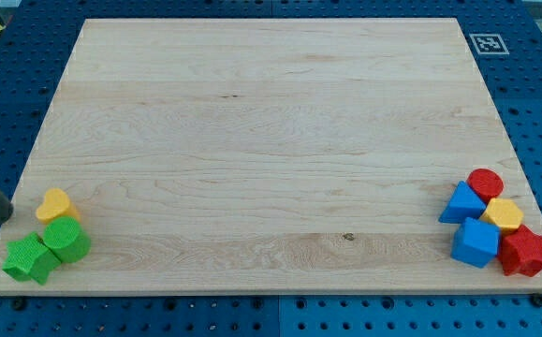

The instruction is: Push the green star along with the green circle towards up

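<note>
The green star [28, 259] lies at the board's bottom left corner. The green circle [66, 239] touches it on its upper right. A yellow heart [56, 203] sits just above the green circle, touching it. My rod enters from the view's left edge, and my tip [9, 212] is at the board's left edge, to the left of the yellow heart and above the green star, apart from both.
At the bottom right is a cluster: a red circle [485, 183], a blue triangle [461, 202], a yellow hexagon [503, 214], a blue cube [476, 242] and a red star [524, 251]. A marker tag [489, 43] sits at the top right.
</note>
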Controlling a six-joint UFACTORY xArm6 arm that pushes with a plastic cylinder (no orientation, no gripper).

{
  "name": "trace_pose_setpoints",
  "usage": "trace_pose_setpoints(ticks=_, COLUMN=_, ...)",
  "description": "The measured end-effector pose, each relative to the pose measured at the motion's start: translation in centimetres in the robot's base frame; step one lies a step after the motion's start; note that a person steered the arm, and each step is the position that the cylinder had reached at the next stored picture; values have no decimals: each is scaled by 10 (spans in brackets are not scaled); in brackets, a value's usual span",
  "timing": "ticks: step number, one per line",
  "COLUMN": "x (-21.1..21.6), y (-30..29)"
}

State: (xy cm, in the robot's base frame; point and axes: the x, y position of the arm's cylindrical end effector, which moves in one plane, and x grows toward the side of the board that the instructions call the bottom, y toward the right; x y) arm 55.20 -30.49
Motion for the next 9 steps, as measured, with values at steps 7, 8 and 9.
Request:
trace_pose_setpoints(ticks=7, x=65, y=15)
trace_pose_setpoints(ticks=8, x=56, y=30)
trace_pose_setpoints(ticks=9, x=49, y=53)
